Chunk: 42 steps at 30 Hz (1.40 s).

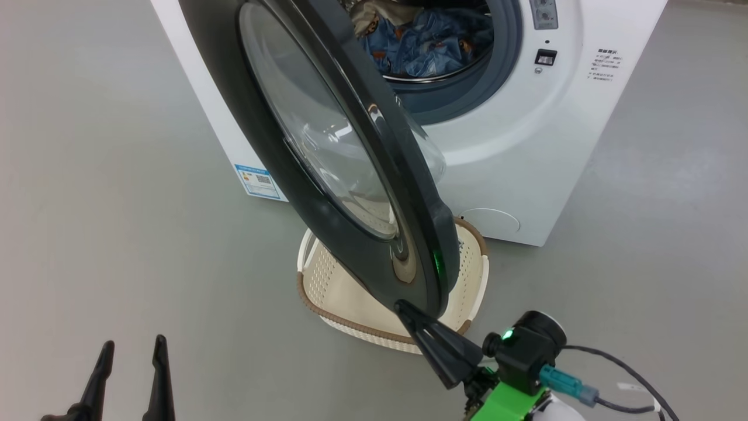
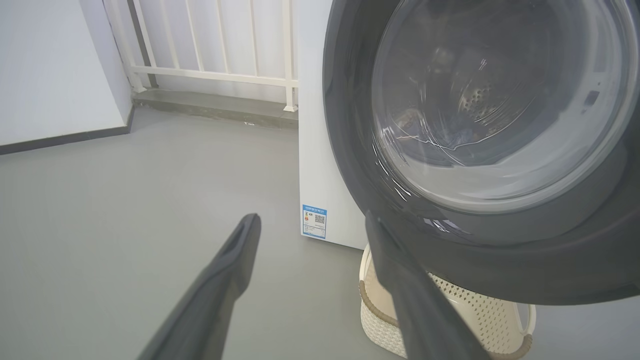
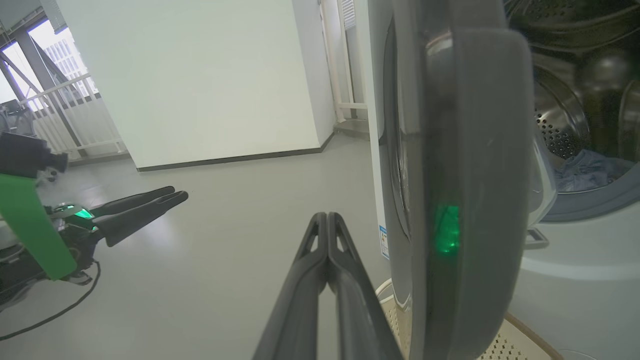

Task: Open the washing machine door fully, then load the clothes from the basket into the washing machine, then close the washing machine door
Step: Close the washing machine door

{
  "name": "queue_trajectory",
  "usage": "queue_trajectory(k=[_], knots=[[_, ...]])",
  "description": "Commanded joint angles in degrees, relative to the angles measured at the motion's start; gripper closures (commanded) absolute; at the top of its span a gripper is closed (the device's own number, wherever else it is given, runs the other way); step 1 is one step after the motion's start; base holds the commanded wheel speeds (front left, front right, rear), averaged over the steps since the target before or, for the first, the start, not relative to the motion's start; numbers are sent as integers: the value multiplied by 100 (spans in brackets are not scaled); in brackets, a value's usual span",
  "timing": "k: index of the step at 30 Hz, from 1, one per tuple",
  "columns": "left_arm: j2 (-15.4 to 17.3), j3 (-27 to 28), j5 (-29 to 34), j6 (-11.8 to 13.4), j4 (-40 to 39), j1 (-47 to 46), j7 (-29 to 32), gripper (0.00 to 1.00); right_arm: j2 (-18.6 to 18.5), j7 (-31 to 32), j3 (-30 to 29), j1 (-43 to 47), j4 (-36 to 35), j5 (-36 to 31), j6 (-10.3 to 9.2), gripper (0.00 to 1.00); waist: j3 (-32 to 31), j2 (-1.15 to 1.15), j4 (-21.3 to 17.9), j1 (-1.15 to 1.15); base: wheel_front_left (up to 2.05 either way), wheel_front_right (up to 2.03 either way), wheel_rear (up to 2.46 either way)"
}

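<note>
Two hands are visible. Right hand (image 1: pixel 403 307): fingers pressed together, holding nothing, angled up and left, tips at the lower rim of the partly open washing machine door (image 1: pixel 327 146). Left hand (image 1: pixel 134 345): fingers spread, empty, high above the floor (image 1: pixel 117 234), well apart. The basket (image 1: pixel 310 298) sits beneath the door. The clothes (image 1: pixel 426 41) lie inside the washing machine (image 1: pixel 526 146).

obstacle: door (image 1: pixel 380 152) half open, edge-on, hanging over basket (image 1: pixel 333 286) | blocked: basket from above, save its near rim | free: gap right of door, along machine (image 1: pixel 526 146) front, to drum mouth (image 1: pixel 467 93) | free: floor (image 1: pixel 87 204) left of door
</note>
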Motion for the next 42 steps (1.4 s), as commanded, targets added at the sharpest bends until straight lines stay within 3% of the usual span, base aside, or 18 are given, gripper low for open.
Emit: queue_trajectory(k=[1,31,42], knots=[[50,166,-3,4,-142,-214,-37,0,75,-46,31,-233,-54,60,25,100,22,0,13,-1,0,0,0],[67,92,-7,4,-240,-240,-37,0,153,-46,-661,-468,275,36,25,100,102,0,-14,-1,0,0,0],[13,-3,-55,4,-354,-472,-37,0,-68,-46,-1044,-822,328,-46,25,100,489,0,-3,-1,0,0,0]])
